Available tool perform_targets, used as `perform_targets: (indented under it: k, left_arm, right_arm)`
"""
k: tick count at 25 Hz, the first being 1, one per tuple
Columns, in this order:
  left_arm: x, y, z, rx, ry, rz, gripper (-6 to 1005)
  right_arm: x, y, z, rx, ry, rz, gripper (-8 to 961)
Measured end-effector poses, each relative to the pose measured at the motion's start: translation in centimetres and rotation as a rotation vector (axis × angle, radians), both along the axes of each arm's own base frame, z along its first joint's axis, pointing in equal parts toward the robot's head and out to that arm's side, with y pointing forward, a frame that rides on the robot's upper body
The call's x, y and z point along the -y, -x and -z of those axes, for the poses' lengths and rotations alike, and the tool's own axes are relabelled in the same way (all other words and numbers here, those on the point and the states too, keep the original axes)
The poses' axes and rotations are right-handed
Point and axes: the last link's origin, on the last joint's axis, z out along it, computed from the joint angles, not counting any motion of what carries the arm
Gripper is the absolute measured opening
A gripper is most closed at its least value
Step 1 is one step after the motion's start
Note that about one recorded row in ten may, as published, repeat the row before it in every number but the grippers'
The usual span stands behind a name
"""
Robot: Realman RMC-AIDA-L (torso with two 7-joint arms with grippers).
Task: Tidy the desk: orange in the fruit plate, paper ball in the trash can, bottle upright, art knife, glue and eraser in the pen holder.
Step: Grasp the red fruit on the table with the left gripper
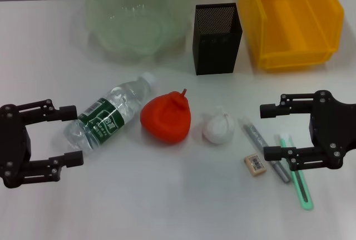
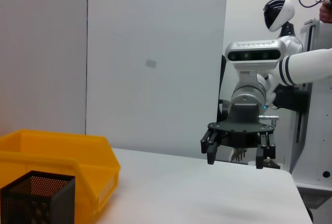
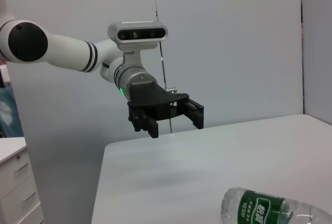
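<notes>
Bottle (image 1: 108,118) lies flat at centre left, my left gripper (image 1: 71,134) spread beside it.
I have not closed on it; right gripper (image 1: 271,131) waits, spread.

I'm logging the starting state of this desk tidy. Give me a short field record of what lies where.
bottle: lying on its side, near left hand
orange: on the table, centre
paper ball: beside the orange
eraser: flat on the table
glue, knife: under right hand
plate, pen holder, bin: at the back
hands: both open
</notes>
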Motion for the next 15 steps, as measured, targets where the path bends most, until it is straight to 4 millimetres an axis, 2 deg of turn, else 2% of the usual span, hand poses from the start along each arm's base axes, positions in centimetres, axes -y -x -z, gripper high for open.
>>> perform_targets:
  k: [15]
  left_arm:
    - [-0.32, -0.01, -0.06, 0.001, -0.015, -0.009, 749]
  right_arm:
    - [0.11, -0.15, -0.07, -0.003, 0.001, 0.013, 711]
